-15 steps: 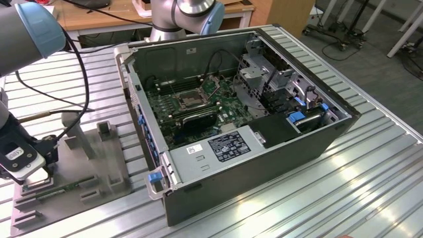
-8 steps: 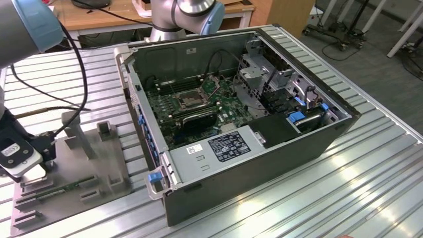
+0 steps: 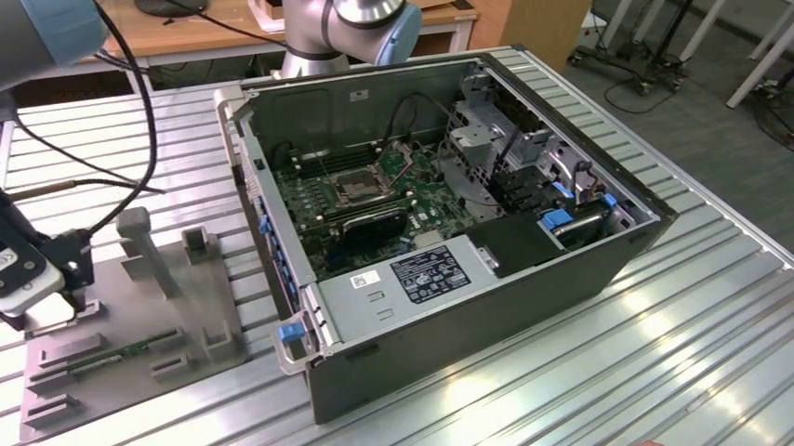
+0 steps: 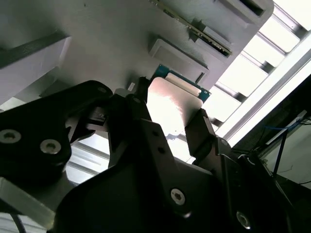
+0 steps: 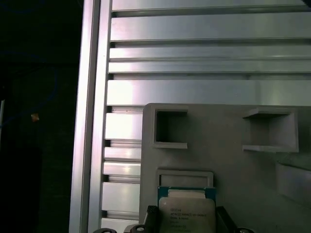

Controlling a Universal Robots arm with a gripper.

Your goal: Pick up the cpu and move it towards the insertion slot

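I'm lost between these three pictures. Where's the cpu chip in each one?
Exterior view: hidden under the gripper, at the exterior view's left edge.
Second wrist view: the cpu, a shiny square against the grey holder plate.
First wrist view: the cpu, printed face showing, next to a raised rectangular frame.
Shared landmark: the grey holder plate.

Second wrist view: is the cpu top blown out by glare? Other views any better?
Yes: in the second wrist view the cpu top is washed out white by a reflection; in the first wrist view the cpu is evenly lit, print visible; in the exterior view glare streaks the table slats.
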